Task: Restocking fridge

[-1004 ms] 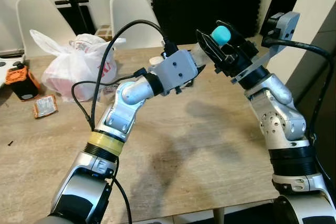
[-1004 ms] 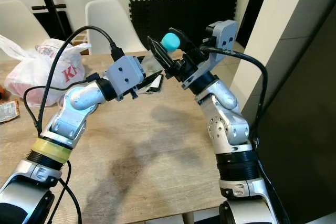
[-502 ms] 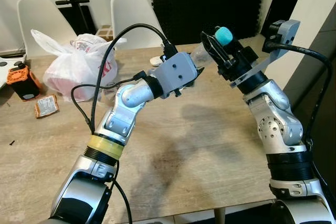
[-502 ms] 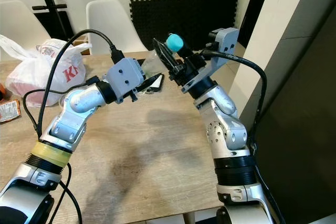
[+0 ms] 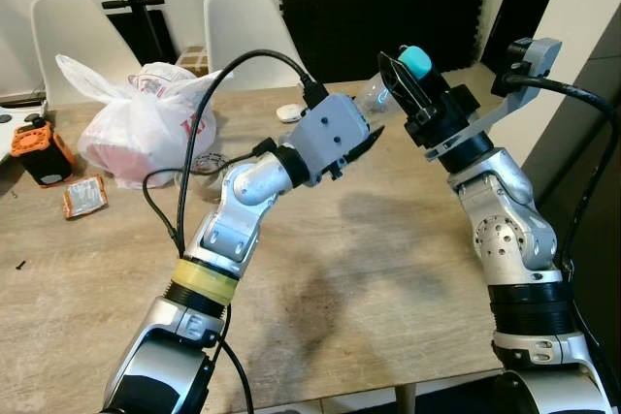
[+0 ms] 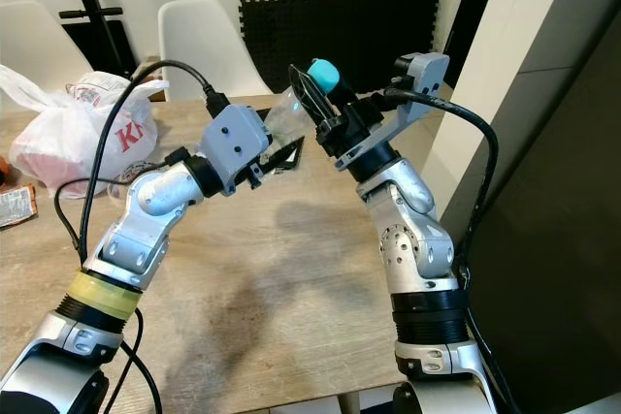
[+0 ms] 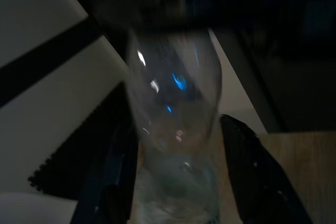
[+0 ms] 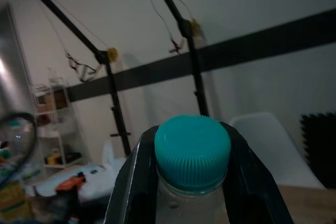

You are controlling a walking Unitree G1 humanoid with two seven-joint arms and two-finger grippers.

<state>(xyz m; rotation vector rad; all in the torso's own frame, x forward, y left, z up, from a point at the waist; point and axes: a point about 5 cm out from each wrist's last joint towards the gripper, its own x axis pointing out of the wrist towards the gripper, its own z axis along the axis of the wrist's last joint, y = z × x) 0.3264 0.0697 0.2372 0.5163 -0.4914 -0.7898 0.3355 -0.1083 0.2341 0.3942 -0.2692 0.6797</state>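
A clear plastic bottle [image 5: 374, 101] with a teal cap [image 5: 415, 59] hangs tilted in the air over the far side of the wooden table [image 5: 369, 269], held at its cap end. My right gripper [image 5: 408, 79] is shut on its neck just under the cap; the right wrist view has the cap [image 8: 192, 150] between the two black fingers [image 8: 131, 182]. My left gripper [image 5: 367, 135] reaches up from the left and is open around the bottle's lower body. In the left wrist view the bottle [image 7: 176, 129] sits between both fingers [image 7: 118, 182], which stand open.
A white plastic bag [image 5: 146, 123] lies at the table's back left, with an orange-and-black device [image 5: 39, 147] and a snack packet [image 5: 82, 198] beside it. Two white chairs [image 5: 243, 31] and a black foam mat [image 5: 388, 16] stand behind the table. The table's right edge is below my right arm.
Both grippers have shifted a little to the right with the bottle, which now stands steeper. The left forearm has stretched further toward the right arm.
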